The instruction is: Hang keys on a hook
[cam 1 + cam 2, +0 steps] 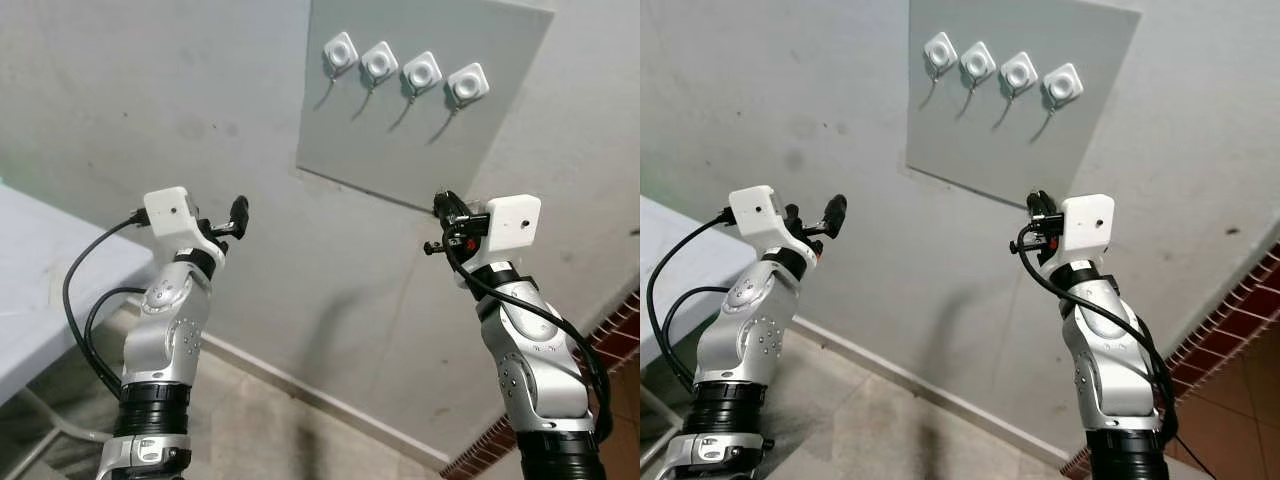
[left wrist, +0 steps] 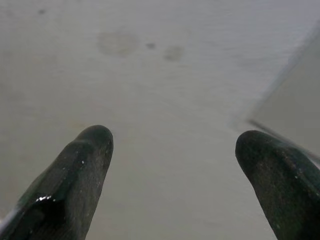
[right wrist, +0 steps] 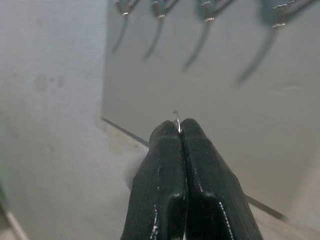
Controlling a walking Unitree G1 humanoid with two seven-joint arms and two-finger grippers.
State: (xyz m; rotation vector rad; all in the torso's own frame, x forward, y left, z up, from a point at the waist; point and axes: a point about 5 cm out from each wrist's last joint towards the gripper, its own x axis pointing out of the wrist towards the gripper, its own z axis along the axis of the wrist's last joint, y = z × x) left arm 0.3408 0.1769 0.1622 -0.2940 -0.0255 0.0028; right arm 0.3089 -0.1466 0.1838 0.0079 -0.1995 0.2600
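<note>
Four white square hooks sit in a row on a grey panel fixed to the wall. Below the panel's lower right corner, my right gripper is raised and points at the wall. Its fingers are pressed shut, and a thin bit of metal key ring pokes out between the tips. The rest of the keys is hidden. My left gripper is held up to the left of the panel, facing bare wall. It is open, with nothing between its fingertips.
A white table stands at the left by the wall. A baseboard runs along the wall's foot above a tiled floor. Red brick flooring shows at the far right.
</note>
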